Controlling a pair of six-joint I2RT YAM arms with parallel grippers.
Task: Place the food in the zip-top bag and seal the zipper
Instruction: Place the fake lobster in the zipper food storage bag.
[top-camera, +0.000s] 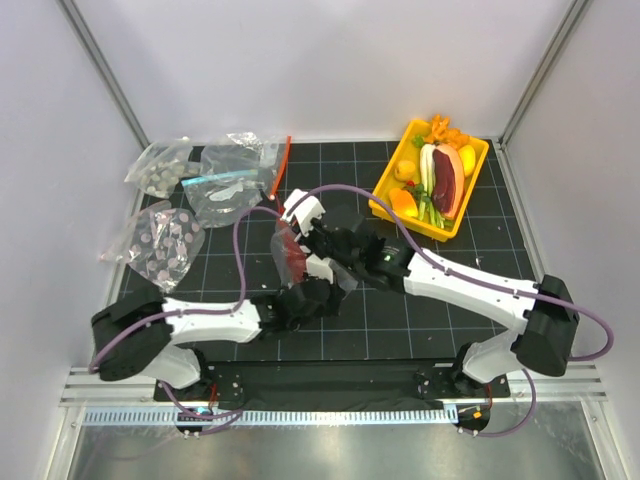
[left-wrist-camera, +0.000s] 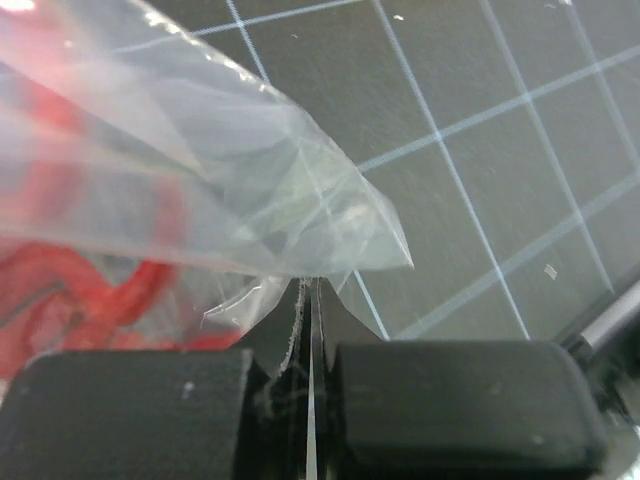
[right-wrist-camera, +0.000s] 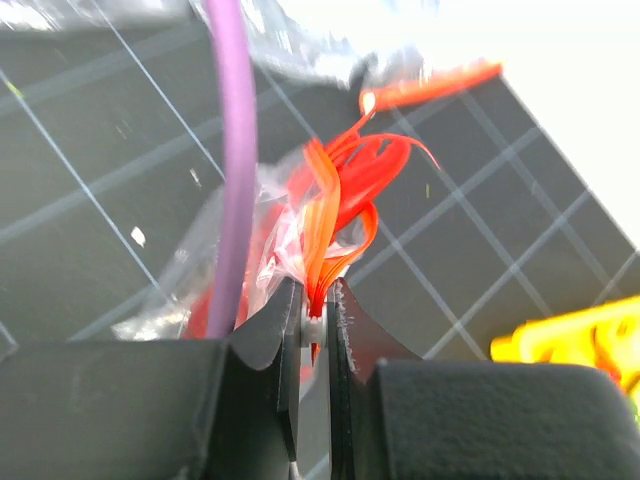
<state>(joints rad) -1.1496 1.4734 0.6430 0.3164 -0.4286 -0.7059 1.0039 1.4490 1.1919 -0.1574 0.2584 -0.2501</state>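
The clear zip-top bag (top-camera: 296, 262) is held up off the mat between both grippers, with the red lobster (top-camera: 285, 245) inside it. My left gripper (left-wrist-camera: 310, 287) is shut on a lower edge of the bag (left-wrist-camera: 200, 170); the lobster (left-wrist-camera: 60, 290) shows red through the plastic at the left. My right gripper (right-wrist-camera: 318, 292) is shut on the bunched red-orange feelers of the lobster at the bag's edge. In the top view the left gripper (top-camera: 306, 292) is below the bag and the right gripper (top-camera: 322, 244) is at its upper edge. Small yellow and orange pieces (top-camera: 404, 200) lie in the tray.
A yellow tray (top-camera: 472, 190) at the back right holds a white-green leek, a dark red slab and small pieces; its corner shows in the right wrist view (right-wrist-camera: 570, 335). Other bags (top-camera: 230, 180) and bags of grey discs (top-camera: 160, 245) lie at the back left. A purple cable (right-wrist-camera: 235, 170) crosses near the bag.
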